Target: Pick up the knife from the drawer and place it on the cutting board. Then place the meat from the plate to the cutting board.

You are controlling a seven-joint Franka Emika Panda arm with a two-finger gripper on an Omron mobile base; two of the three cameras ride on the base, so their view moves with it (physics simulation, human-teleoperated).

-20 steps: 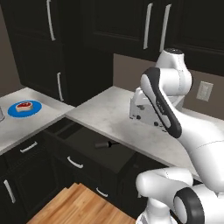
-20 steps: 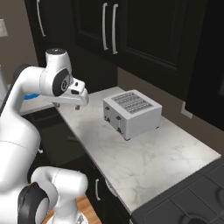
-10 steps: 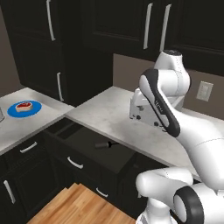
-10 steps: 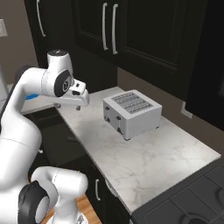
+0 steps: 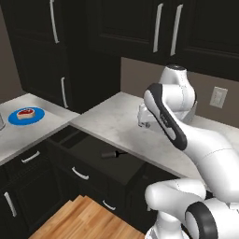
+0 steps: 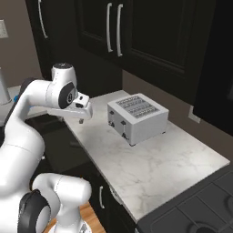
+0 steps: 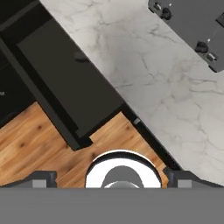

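Gripper [image 6: 81, 119] is held wide open, nothing between the jaws. It is poised above the front edge of the counter [image 5: 112, 116], pointed down; in the hand view the counter edge and the open drawer [image 5: 100, 161] are looked down on. Over the last second almost nothing has changed: only a slight shift of the hand is noted, jaws kept wide. Judged: descent into the drawer not yet begun, first step pending. Knife [image 5: 113, 153] is seen as a dark slim shape lying in the drawer, toward its rear edge under the counter lip. Toaster [image 6: 136, 116] stands beside the hand, apart. Meat [image 5: 25, 112] is left on the plate [image 5: 37, 117], on the side counter, well apart.
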